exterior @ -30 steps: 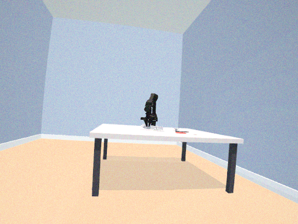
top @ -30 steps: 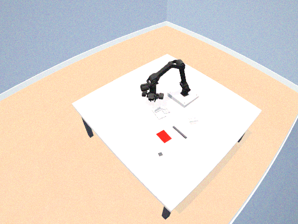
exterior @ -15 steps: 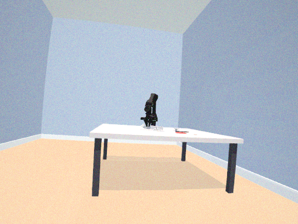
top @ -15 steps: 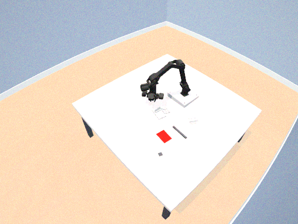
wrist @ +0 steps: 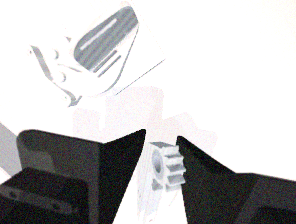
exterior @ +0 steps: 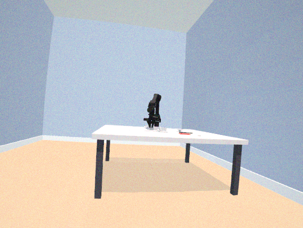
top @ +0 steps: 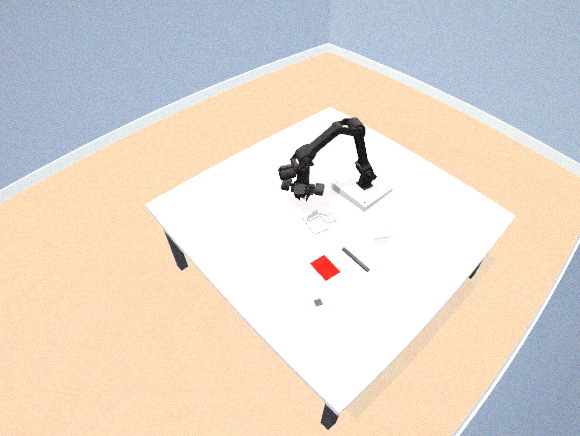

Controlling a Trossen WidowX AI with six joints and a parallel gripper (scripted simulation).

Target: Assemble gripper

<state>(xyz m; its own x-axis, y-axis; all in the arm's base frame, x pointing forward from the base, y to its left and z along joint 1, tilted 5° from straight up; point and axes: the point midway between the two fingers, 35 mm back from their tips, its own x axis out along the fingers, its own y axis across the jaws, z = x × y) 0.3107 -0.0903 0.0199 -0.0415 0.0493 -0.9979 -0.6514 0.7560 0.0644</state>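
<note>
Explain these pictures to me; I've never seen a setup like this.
The machine is one black robot arm bolted to a pale base block on a white table. Its hand has two dark fingers that pinch.

The top picture looks down from above, the exterior one from beside the table, and the wrist one along the fingers.

On the table lie a red rectangle, a dark rod, a small dark square and some pale parts that are hard to identify.

The hand holds a pale toothed part, apparently one of the gear jaws.
</note>
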